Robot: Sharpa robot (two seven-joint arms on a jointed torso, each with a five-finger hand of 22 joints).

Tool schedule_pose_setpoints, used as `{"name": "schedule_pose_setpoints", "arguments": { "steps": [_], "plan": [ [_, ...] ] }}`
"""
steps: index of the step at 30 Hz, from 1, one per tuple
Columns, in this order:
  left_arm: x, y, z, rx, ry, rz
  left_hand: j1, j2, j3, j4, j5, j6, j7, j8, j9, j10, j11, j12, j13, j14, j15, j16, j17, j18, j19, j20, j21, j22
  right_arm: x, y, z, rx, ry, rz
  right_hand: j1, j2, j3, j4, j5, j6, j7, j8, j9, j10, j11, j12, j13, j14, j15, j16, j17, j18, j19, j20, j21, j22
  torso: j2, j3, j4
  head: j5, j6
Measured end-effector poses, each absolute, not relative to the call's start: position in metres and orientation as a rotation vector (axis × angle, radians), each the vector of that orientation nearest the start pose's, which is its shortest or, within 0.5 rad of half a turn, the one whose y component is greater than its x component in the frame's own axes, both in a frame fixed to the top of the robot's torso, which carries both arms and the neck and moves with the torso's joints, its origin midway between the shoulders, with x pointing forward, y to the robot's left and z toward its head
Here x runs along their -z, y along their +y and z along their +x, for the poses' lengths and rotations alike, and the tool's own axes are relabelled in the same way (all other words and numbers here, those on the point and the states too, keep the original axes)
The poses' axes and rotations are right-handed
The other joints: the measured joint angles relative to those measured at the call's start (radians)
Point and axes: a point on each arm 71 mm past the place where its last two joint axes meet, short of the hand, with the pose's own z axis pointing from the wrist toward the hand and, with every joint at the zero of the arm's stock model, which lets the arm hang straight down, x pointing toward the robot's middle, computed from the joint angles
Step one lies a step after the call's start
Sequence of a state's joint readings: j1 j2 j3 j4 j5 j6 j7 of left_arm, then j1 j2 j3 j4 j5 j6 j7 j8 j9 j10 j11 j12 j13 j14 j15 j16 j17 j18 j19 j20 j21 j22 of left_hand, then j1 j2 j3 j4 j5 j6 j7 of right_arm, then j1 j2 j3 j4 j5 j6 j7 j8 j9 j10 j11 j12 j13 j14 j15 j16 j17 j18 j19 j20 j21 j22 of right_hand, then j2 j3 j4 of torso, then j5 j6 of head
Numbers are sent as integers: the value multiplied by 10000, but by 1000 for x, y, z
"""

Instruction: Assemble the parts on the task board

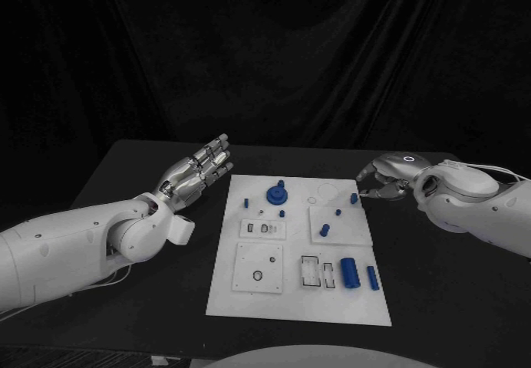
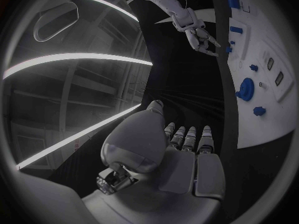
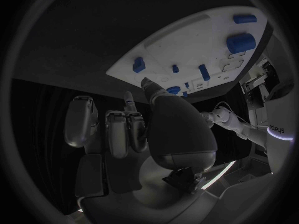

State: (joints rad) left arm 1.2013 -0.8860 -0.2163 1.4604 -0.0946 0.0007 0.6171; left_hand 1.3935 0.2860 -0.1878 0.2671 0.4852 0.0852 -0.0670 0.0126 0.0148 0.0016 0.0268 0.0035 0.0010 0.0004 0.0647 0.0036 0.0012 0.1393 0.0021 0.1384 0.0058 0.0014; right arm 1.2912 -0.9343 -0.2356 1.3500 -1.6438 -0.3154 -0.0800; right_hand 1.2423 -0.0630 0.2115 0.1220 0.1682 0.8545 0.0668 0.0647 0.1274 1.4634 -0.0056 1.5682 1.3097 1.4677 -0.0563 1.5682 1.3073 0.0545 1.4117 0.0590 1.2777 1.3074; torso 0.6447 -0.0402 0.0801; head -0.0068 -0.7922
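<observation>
The left hand [image 1: 197,172] hovers over the black surface [image 1: 133,165] just beside the board's far left corner, its fingers [image 1: 217,153] straight, slightly spread and holding nothing. The white board [image 1: 298,299] lies in the middle of the surface. On it, from left to right, are a small blue peg [image 1: 245,203], a round blue knob [image 1: 277,192] with a stem, a short blue pin [image 1: 324,229], a thick blue cylinder [image 1: 348,272] and a thinner blue rod [image 1: 373,277] near the front right. The right hand [image 1: 382,184] sits at the board's far right corner, fingers curled in beside a small blue piece [image 1: 354,198]; whether they touch it cannot be told. No writing on the board is readable.
</observation>
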Motion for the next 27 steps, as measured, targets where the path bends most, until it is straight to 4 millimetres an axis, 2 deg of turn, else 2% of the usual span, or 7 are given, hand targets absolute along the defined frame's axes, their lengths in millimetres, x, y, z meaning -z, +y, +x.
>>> {"name": "schedule_pose_setpoints", "arguments": {
  "steps": [4, 10, 17, 23, 27],
  "plan": [
    [227, 236, 465, 17595, 15222, -9067, 0, 0, 25, -25, 0, -30, 30, 0, 0, 0, 0, 0, 1, 0, 0, 0, -3, 0, -28, 28, 0, 0, 220, -313, 496, -2429, 17311, -3226, 0, 0, -188, 135, -300, -303, 18, 0, -68, 0, 0, 0, 0, 0, 0, 0, 0, 0, 0, 0, -58, 0, 0, -4, -4, 37, -23],
    [228, 236, 465, 17585, 15237, -9084, 0, 0, 24, -24, 0, -30, 30, 0, -1, 0, 0, 0, 2, 0, 0, 0, -3, 0, -28, 28, 0, 1, 228, -320, 493, -2262, 17508, -3128, -112, 2, -436, 382, -909, -400, 45, 0, -72, -1, 0, 0, 0, 0, 0, 0, 0, -1, 0, 0, -153, -1, -1, -6, -1, 75, -42],
    [229, 237, 465, 17557, 15242, -9104, 0, 0, 24, -24, 0, -30, 30, 0, -1, 0, -1, 0, 4, 0, -1, 0, -2, 0, -28, 28, 0, 1, 235, -321, 493, -2207, 17636, -3110, -112, 2, -466, 376, -963, -400, 45, 0, -72, -1, 0, 0, 0, 0, 0, 0, 0, 0, 0, 0, -154, 7, -2, 0, 3, 100, -49],
    [230, 238, 465, 17545, 15254, -9124, 0, 0, 23, -23, 0, -30, 30, 0, -1, 0, -1, 0, 5, 0, -1, 0, 0, 0, -28, 27, 0, 1, 239, -318, 493, -2236, 17689, -3144, -27, 43, -503, 339, -600, -400, 45, 39, -66, -1, 1, 0, 0, 0, 0, 0, 0, -1, 0, 0, -194, 7, -8, 0, 0, 112, -49],
    [230, 238, 465, 17542, 15265, -9133, 0, 0, 51, -51, 0, -30, 30, 0, -2, 0, -1, 0, 6, 0, -1, 0, 1, 0, -28, 27, 0, 2, 240, -317, 494, -2267, 17695, -3169, 197, 93, -504, 338, 108, -294, 89, 49, -24, -1, 1, 0, 0, 0, 0, 0, 0, 0, 0, 0, -194, 6, -12, -4, -4, 114, -78]
  ]
}}
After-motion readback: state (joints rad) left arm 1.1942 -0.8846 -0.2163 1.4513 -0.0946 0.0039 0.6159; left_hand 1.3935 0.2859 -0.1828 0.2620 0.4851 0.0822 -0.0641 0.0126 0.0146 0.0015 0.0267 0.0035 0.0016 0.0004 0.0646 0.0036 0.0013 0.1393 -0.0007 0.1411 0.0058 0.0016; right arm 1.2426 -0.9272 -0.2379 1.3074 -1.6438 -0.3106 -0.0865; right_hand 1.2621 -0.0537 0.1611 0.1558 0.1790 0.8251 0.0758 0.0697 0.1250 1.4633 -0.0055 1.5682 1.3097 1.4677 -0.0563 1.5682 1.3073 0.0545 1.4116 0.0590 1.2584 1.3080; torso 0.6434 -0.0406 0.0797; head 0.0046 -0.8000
